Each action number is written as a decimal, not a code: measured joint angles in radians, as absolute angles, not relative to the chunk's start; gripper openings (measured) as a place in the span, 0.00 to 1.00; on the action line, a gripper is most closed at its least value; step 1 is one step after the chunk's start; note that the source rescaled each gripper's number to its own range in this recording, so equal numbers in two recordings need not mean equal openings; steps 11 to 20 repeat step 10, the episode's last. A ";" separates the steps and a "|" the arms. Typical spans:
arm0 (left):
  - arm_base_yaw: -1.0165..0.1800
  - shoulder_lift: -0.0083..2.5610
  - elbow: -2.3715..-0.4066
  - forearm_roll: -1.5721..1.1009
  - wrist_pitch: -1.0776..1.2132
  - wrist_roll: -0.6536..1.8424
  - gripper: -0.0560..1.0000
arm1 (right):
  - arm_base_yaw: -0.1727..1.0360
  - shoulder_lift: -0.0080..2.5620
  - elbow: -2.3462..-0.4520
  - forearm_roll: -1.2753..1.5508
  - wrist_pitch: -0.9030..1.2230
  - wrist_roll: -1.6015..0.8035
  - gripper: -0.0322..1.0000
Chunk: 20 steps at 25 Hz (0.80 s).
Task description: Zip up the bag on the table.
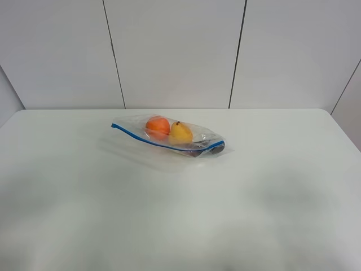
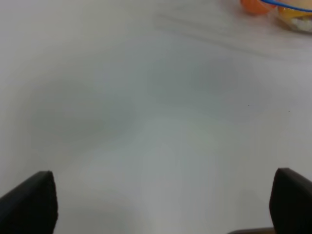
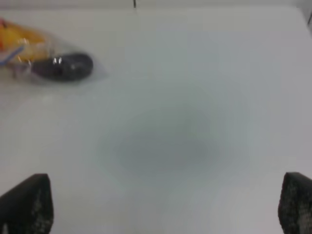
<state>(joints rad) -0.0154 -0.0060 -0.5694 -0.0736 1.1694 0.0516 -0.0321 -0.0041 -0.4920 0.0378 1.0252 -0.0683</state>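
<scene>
The clear plastic bag lies on the white table, a little behind its middle. Its blue zipper strip runs along the near edge. An orange fruit, a yellow pear and a dark item show through it. Neither arm shows in the high view. In the left wrist view my left gripper is open over bare table, and the bag's corner lies far off. In the right wrist view my right gripper is open, and the bag's dark end lies well ahead.
A white panelled wall stands behind the table's far edge. Soft shadows lie on the tabletop at front left and front right.
</scene>
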 joint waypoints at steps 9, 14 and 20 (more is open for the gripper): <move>-0.015 -0.006 -0.569 -0.074 1.169 0.052 1.00 | -0.032 -0.006 -0.491 0.029 1.025 -0.061 1.00; -0.015 -0.006 -0.569 -0.074 1.169 0.052 1.00 | -0.032 -0.006 -0.491 0.028 1.025 -0.061 1.00; -0.015 -0.006 -0.569 -0.074 1.169 0.052 1.00 | -0.032 -0.006 -0.491 0.028 1.025 -0.061 1.00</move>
